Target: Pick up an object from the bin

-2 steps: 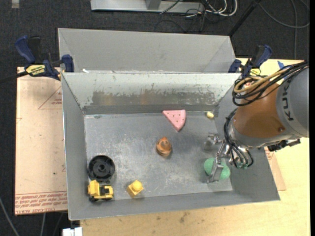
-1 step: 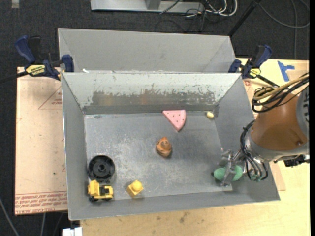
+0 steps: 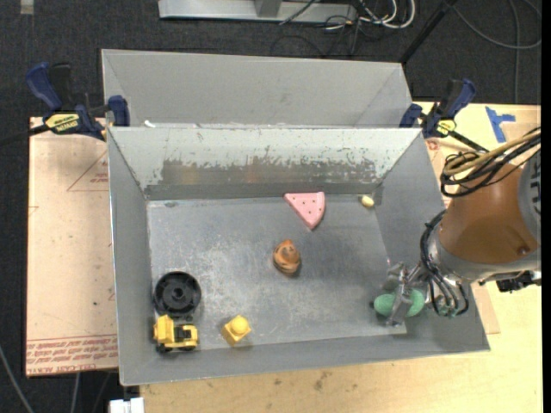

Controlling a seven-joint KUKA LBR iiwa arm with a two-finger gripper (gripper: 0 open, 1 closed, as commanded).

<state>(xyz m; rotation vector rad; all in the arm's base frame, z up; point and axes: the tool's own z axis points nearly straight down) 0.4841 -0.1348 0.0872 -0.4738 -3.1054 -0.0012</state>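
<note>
Collision with the bin wall (image 3: 405,198) was feared, the green lump (image 3: 415,304) being crowded into its corner; the end effector (image 3: 398,300), spread or pinching, could not be told.

Most bin floor (image 3: 224,239) bare; green object (image 3: 414,303) hugs right wall (image 3: 411,205).

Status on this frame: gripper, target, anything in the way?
Gripper low in near right corner of bin. Green rounded thing right at it, grip unconfirmed. Nothing crowding; brown cone-shaped toy nearest, well clear.
</note>
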